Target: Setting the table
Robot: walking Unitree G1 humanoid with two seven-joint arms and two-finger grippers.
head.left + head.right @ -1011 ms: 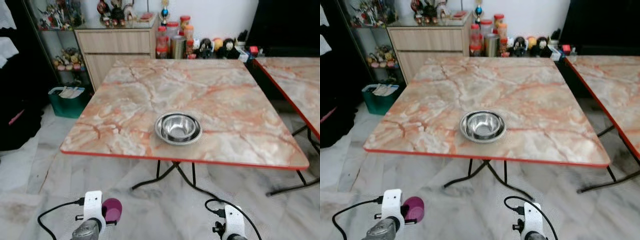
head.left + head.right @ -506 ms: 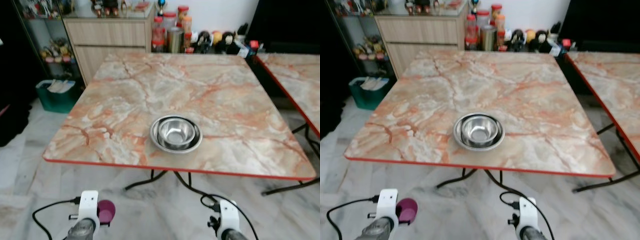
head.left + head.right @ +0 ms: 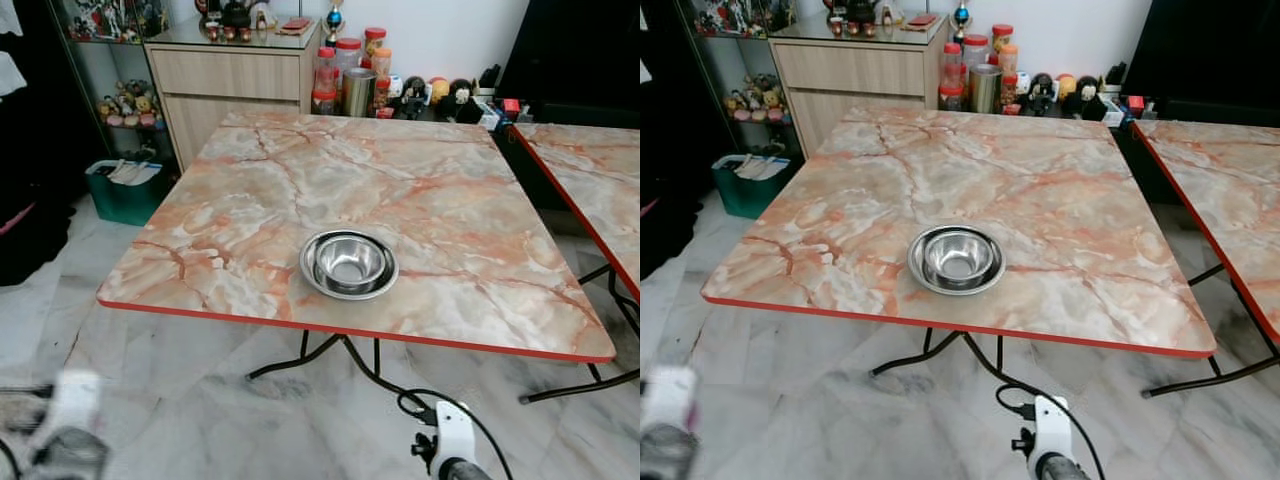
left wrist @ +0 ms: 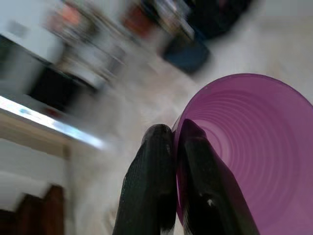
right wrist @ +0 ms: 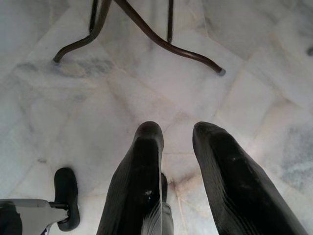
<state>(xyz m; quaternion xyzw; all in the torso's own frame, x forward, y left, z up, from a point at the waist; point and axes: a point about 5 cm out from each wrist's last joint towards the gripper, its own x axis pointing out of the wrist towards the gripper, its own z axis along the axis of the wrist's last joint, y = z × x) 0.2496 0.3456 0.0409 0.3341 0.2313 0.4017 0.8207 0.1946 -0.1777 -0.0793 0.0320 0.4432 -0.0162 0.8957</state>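
When I look down with my head eyes, I see a marble table [image 3: 300,190] with a red edge right in front of me. Shiny metal bowls [image 3: 349,265], nested one inside another, sit on it, near the edge closest to me. Behind the table is a wooden cabinet [image 3: 235,85], with jars [image 3: 345,80] lined up beside it, and a green bin [image 3: 128,190] on the floor. Another table [image 3: 600,180] like the first stands off to my right. My left arm [image 3: 60,440] is a blur low down at my left, and my right arm [image 3: 452,460] hangs low at my right, in front of the table.

From my left wrist, I see my left pincer [image 4: 177,152] squeezed tight on the rim of a purple cup [image 4: 249,152]. One finger is inside the cup and one is outside. Everything behind it is blurry.

From my right wrist, my right pincer [image 5: 177,134] has a small gap between its fingers and holds nothing. It points at the white floor [image 5: 146,73], near a dark table leg [image 5: 161,41].
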